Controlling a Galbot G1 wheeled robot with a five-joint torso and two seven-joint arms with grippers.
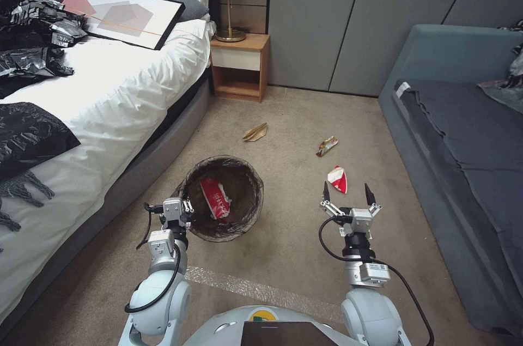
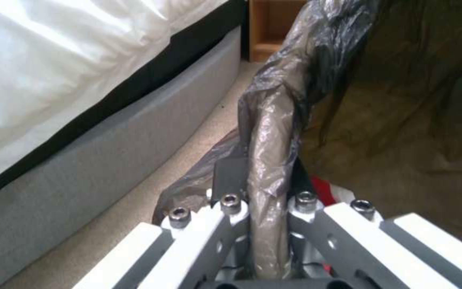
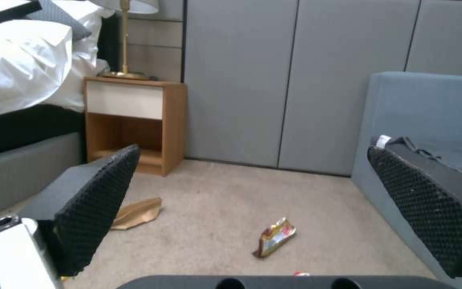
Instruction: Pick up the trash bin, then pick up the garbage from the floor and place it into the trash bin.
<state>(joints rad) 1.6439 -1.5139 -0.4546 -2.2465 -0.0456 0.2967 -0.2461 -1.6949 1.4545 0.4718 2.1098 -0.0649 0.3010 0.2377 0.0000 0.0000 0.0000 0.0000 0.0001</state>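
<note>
The left gripper [image 1: 186, 208] is clamped on the bag-covered near rim of the small round white plastic trash bin [image 1: 248, 210], which sits beside the bed with one red-white packet inside. The right gripper [image 1: 348, 195], fingers spread wide, hangs over the beige carpet floor [image 1: 289, 117]. The crumpled red-white packet [image 1: 338, 178] lies just ahead of those fingers, slightly toward the robot's left, its long axis running roughly fore-aft. The right arm is judged nearer and better placed to collect it.

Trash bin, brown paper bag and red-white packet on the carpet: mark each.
trash bin [image 1: 246, 214]: head view, on its bag-covered rim, right side.
brown paper bag [image 1: 255, 132]: head view, middle of the bag.
red-white packet [image 1: 338, 178]: head view, middle of the packet.
</note>
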